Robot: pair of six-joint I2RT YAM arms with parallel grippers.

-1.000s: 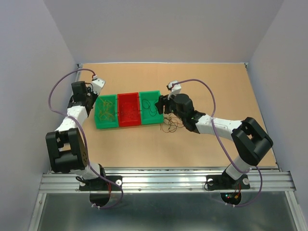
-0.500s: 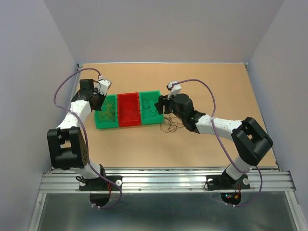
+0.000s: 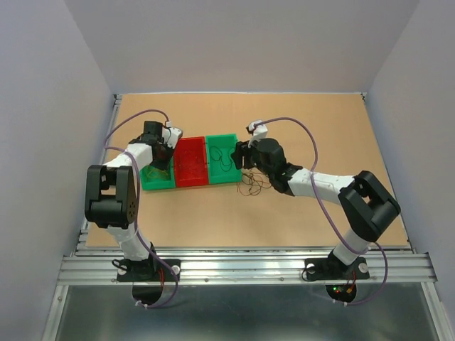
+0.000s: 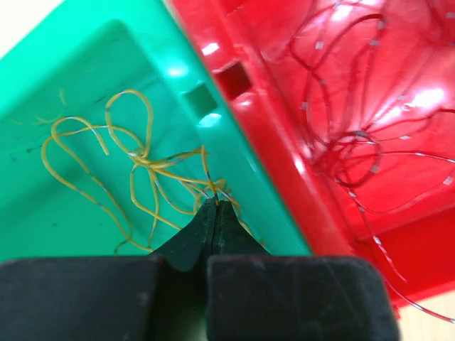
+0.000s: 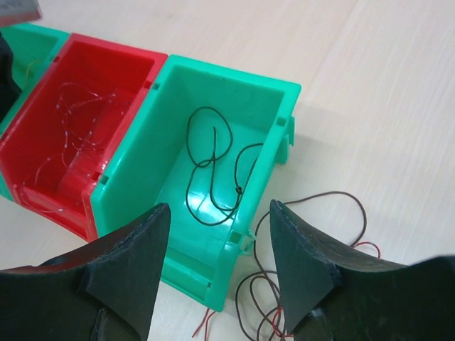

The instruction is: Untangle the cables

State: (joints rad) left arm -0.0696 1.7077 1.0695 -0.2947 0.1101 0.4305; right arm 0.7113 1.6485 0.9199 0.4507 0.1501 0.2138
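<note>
The cables are thin wires. A loose tangle of brown and red strands lies on the table by the right green bin; it also shows in the right wrist view. My right gripper is open and empty above that bin's near corner, beside the tangle. A dark wire lies in that bin. My left gripper is shut on yellow wires inside the left green bin, next to the red bin. Red wires lie in the red bin.
The three bins stand in a row at the table's middle left: the left green bin, the red bin and the right green one. My left gripper and right gripper hang at the row's two ends. Walls enclose three sides.
My left gripper has swung right, from outside the left green bin's far left corner to over that bin beside the red bin. The right arm has not moved.
</note>
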